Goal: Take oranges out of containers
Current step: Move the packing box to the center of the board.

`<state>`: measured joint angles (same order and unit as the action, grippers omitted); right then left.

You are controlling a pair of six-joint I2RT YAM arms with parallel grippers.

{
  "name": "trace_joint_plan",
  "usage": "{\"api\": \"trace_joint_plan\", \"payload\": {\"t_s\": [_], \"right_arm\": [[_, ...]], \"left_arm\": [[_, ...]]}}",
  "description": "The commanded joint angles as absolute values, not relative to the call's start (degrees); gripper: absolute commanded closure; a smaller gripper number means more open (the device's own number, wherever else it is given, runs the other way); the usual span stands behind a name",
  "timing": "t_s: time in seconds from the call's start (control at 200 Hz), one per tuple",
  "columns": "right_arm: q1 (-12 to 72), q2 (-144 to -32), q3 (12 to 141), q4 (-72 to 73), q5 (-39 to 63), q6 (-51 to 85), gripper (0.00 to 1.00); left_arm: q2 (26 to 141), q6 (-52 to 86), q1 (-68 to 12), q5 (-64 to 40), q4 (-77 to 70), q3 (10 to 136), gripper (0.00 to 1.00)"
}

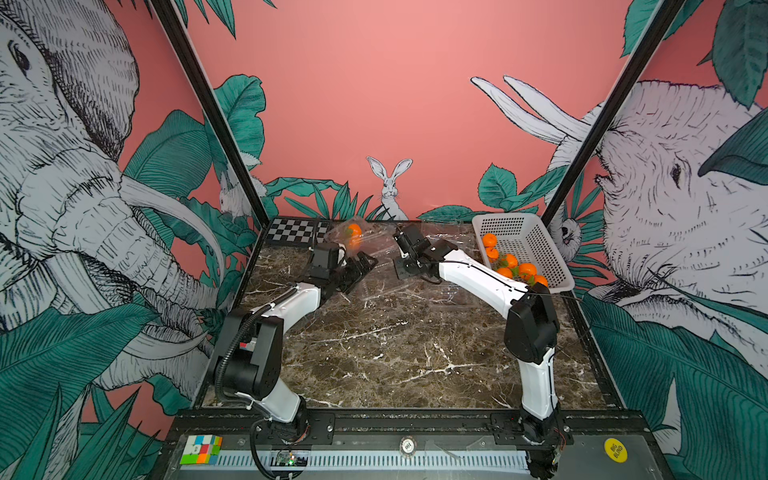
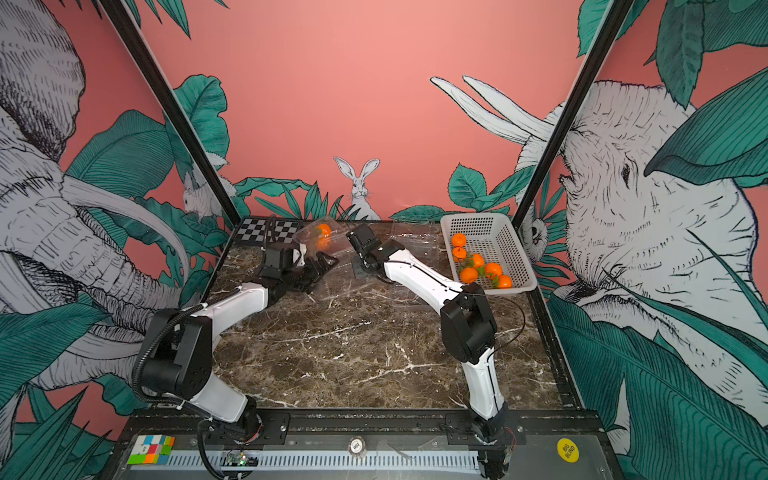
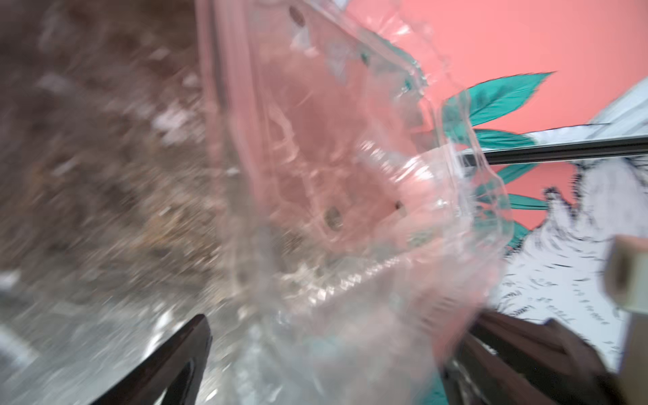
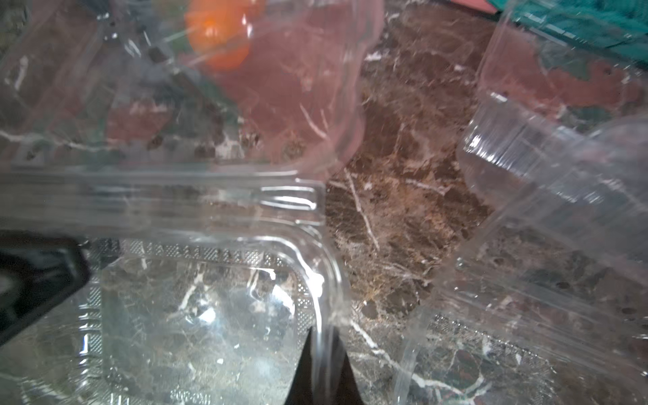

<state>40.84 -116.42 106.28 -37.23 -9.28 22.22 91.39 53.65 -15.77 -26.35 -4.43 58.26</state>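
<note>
A clear container [image 1: 337,235] at the back of the table holds two oranges [image 1: 354,230]; one of these oranges [image 4: 221,35] shows blurred through plastic in the right wrist view. An empty clear container [image 4: 210,315] lies between the two arms. My right gripper [image 4: 322,354] is open at a corner of its rim. My left gripper [image 3: 333,368] stands open, its fingers [image 3: 175,364] wide apart with blurred clear container plastic [image 3: 333,175] between them. In both top views the left gripper [image 1: 365,264] and right gripper [image 1: 402,272] face each other closely.
A white perforated basket [image 1: 536,241] at the back right holds several oranges [image 1: 528,269]. More empty clear containers [image 4: 543,168] lie near the right arm. A checkerboard [image 1: 293,230] lies at the back left. A coloured cube [image 1: 201,449] sits on the front rail.
</note>
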Motion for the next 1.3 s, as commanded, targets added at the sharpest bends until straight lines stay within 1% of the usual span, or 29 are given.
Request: {"api": "trace_joint_plan", "payload": {"t_s": [0.0,0.135,0.24,0.4,0.51,0.61,0.88,0.94,0.995,1.08,1.155,1.245,1.295], "right_arm": [[38.58,-117.42,110.71,-38.63,-12.91,24.34,0.95],[35.95,-122.20,119.59,-42.81,-13.75,24.88,0.94],[34.53,-127.34,126.50,-45.48,-13.89,25.57,0.94],[33.42,-134.97,135.07,-47.71,-14.57,26.28,0.93],[32.45,-140.16,141.56,-50.09,-14.81,26.86,0.93],[31.93,-143.49,145.67,-51.04,-14.70,26.70,0.93],[30.76,-146.20,146.51,-49.32,-15.47,26.92,0.89],[30.60,-146.42,146.74,-48.91,-15.56,26.81,0.85],[30.44,-146.64,147.11,-48.70,-15.08,26.71,0.78],[30.46,-146.56,147.56,-48.26,-14.47,26.61,0.75],[30.42,-146.04,147.59,-47.61,-13.58,26.69,0.69],[30.59,-145.08,147.99,-47.22,-12.69,26.88,0.66],[30.67,-144.38,148.58,-47.21,-12.23,26.89,0.61]], "left_arm": [[92.43,48.79,-15.49,-25.94,2.23,66.98,0.01],[97.60,42.92,-14.03,-23.83,11.01,79.57,0.01],[103.21,42.11,-12.57,-24.61,11.79,86.87,0.01],[110.42,43.00,-12.19,-26.55,9.78,93.16,0.01],[113.71,43.72,-12.04,-27.91,9.64,95.87,0.01],[113.70,43.07,-12.04,-27.97,10.02,95.50,0.01],[112.81,41.06,-10.73,-27.47,11.57,93.45,0.01],[112.79,40.51,-10.38,-27.09,12.12,93.62,0.01],[112.86,40.06,-10.00,-26.83,12.51,94.13,0.01],[113.26,38.79,-9.71,-25.88,13.47,95.44,0.01],[113.75,37.69,-9.67,-24.91,13.80,96.92,0.01],[114.87,36.71,-9.63,-24.10,13.14,98.74,0.01],[115.64,36.29,-9.66,-23.62,12.29,99.66,0.01]]}}
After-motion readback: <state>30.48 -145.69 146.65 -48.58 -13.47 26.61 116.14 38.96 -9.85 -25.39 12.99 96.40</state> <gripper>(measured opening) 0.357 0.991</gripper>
